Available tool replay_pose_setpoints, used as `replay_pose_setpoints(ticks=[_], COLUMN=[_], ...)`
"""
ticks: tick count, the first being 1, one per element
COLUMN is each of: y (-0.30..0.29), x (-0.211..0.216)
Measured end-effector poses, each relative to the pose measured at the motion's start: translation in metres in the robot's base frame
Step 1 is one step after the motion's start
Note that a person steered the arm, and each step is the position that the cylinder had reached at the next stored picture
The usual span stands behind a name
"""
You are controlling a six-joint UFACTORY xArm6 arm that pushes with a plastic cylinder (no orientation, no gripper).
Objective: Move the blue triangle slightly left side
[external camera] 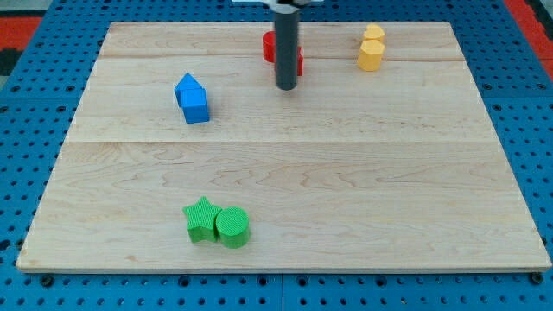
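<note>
My tip (285, 87) stands on the table (346, 190), just before the red block (270, 47), well to the right of the blue blocks (191, 98). There is no end effector, only the rod.

You see a straight, dark grey, smooth cylindrical rod (286, 43); my tip (286, 88) looks flat-ended, though its upper mount is cropped.

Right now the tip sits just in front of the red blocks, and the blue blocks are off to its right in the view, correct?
Not quite. In the camera view my tip does sit just in front of the red blocks, but the blue blocks lie to its left, not its right.
</note>
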State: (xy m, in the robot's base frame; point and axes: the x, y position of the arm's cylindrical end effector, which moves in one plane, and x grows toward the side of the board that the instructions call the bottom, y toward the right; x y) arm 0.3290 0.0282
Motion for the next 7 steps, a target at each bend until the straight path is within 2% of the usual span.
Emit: replay_pose_setpoints(ticks=[1,3,5,7], y=[0.001,-0.062,-0.153,-0.145], x=[-0.019,-0.021,-0.007,-0.007])
